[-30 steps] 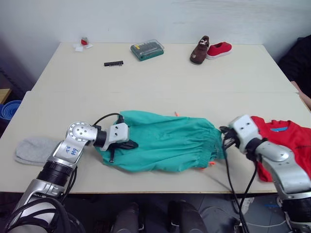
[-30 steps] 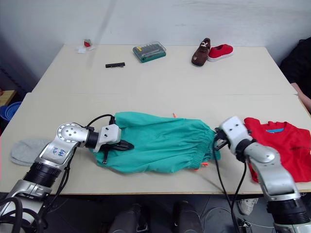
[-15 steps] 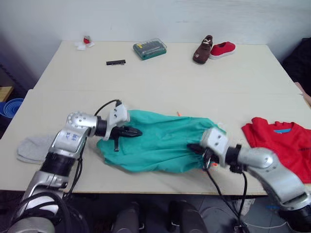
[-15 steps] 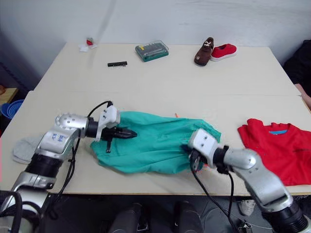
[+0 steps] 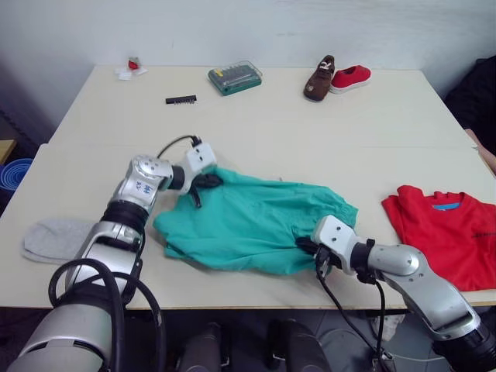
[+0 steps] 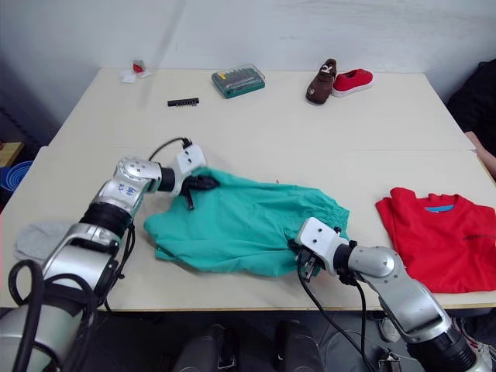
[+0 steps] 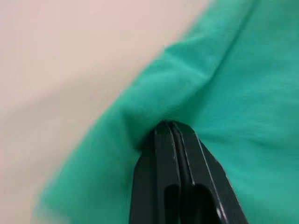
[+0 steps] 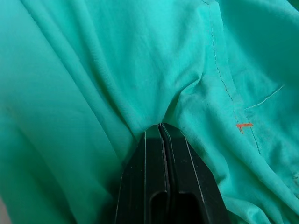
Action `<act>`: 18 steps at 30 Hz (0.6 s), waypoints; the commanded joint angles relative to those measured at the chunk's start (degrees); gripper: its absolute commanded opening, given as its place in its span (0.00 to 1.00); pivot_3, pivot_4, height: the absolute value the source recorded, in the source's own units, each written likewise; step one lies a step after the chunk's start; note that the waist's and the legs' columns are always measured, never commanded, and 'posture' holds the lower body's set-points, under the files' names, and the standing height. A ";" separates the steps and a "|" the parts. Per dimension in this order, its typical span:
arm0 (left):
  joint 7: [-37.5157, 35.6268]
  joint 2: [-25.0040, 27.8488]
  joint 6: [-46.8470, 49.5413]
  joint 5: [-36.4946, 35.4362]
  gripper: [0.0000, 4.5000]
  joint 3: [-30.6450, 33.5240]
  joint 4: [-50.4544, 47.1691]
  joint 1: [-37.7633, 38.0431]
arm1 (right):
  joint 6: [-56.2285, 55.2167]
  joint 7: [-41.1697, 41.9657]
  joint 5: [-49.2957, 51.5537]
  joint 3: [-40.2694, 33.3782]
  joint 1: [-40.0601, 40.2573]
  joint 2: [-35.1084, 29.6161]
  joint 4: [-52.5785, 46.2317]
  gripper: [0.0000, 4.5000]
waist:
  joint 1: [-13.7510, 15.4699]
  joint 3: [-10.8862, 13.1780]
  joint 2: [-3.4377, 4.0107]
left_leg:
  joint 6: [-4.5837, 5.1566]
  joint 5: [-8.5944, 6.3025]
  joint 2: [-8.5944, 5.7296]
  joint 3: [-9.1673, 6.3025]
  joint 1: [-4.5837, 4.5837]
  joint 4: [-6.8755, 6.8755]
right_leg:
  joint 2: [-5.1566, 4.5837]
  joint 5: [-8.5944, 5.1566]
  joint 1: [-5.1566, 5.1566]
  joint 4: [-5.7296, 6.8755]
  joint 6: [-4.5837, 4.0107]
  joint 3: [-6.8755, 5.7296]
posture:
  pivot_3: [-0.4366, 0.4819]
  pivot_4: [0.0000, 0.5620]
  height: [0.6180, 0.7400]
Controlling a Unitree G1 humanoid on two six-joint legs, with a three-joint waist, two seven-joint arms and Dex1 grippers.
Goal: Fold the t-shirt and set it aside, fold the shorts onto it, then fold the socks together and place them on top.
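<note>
Shorts (image 5: 256, 226): teal, rumpled, mid-table near the front edge. Left gripper (image 5: 208, 181) pinched closed on their far-left edge; right gripper (image 5: 308, 246) pinched closed on their near-right edge. T-shirt (image 5: 443, 232) flat at right; socks at left.

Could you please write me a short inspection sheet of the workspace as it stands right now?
Surface: beige table, two tops joined by a seam.
Job's things: shorts crumpled at the centre near the front edge; t-shirt flat at the robot's right; socks at its left.
Clutter: green case, black strip, brown shoe, red shoe, small red and white bits along the far side.
Grippers: left gripper and right gripper each shut on the shorts.
Cables: black cable looping at the left wrist.
Surroundings: white wall; blue object beyond the table's left edge.
</note>
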 commanded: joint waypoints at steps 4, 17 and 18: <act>-8.59 1.79 -1.61 -5.92 0.01 8.29 2.74 -4.46 | 1.71 -0.10 0.25 -1.71 2.75 0.44 -1.50 0.00 | -0.09 0.00 0.00 | -0.01 0.01 -0.02 0.00 -0.14 0.01 | 0.03 0.00 -0.07 -0.06 0.01 -0.14 | 0.48 0.27 1.00; -26.25 8.77 18.00 -5.57 0.01 -3.06 -47.00 22.45 | 2.70 0.73 1.83 -4.08 2.28 1.47 -2.84 0.00 | 0.14 0.00 0.00 | -0.03 0.05 -0.07 -0.09 -0.15 0.06 | 0.03 0.02 0.02 -0.15 0.06 -0.03 | 0.48 0.27 1.00; -22.40 7.81 17.83 -2.89 0.01 -4.11 -44.49 22.75 | 2.59 1.01 1.58 -4.10 2.23 1.06 -2.50 0.00 | 0.13 0.00 0.00 | -0.03 0.05 -0.07 -0.09 -0.15 0.06 | 0.03 0.03 0.02 -0.14 0.05 -0.03 | 0.48 0.27 1.00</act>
